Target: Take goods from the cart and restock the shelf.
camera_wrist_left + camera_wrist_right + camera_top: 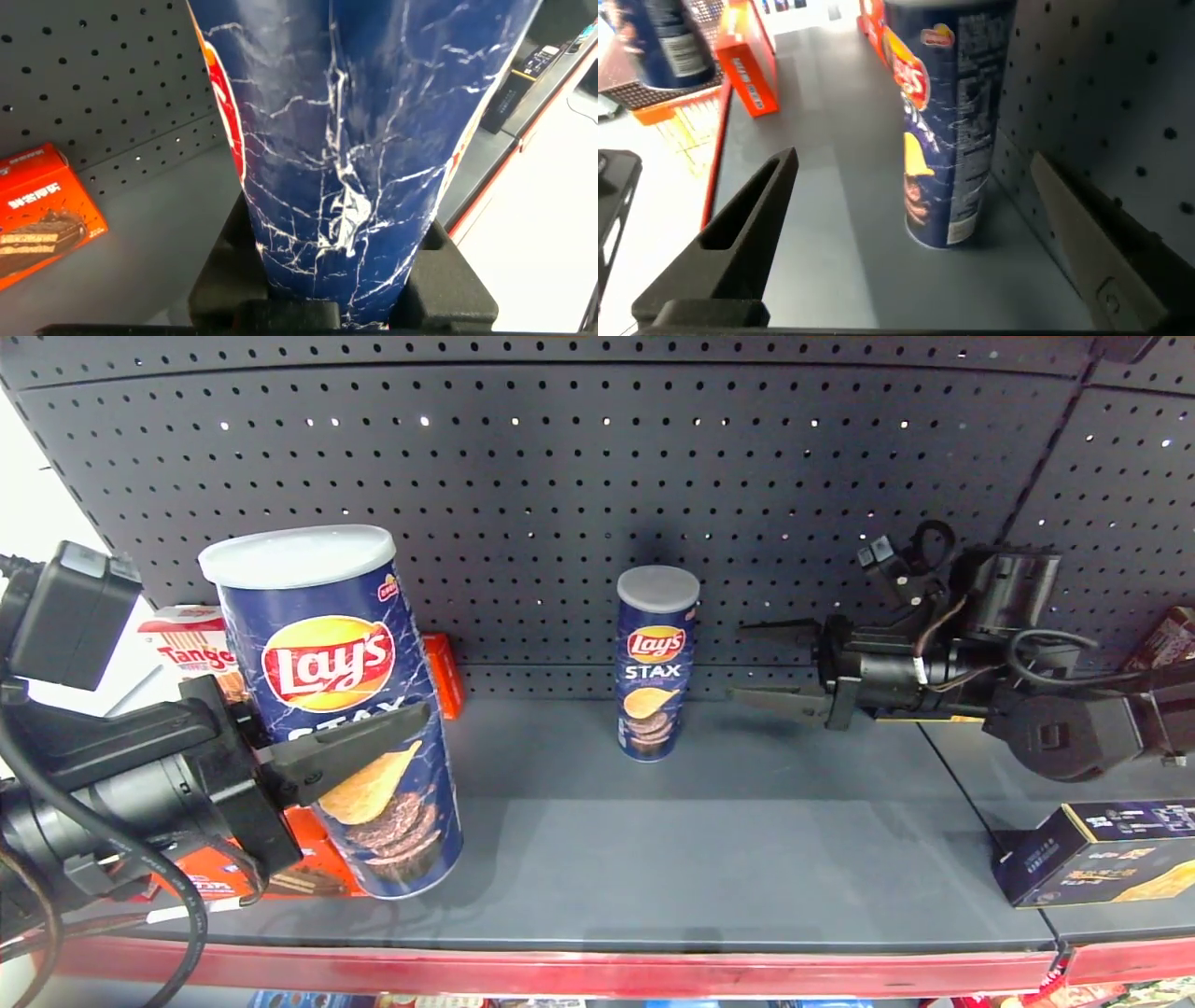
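My left gripper (373,714) is shut on a tall blue chips can (341,709) with a white lid, held upright over the front left of the grey shelf (700,859). In the left wrist view this can (346,140) rises between the black fingers (229,280). A second, identical chips can (656,663) stands upright at the back middle of the shelf, close to the pegboard. My right gripper (738,661) is open just to the right of it, not touching. The right wrist view has that standing can (948,121) beyond the spread fingers (738,252).
Orange biscuit boxes (308,873) lie at the shelf's left, one more (443,672) behind the held can, also seen as an orange box (37,215). A dark box (1092,854) lies at the right. The perforated back wall (597,476) closes the rear; a red strip (560,973) edges the front.
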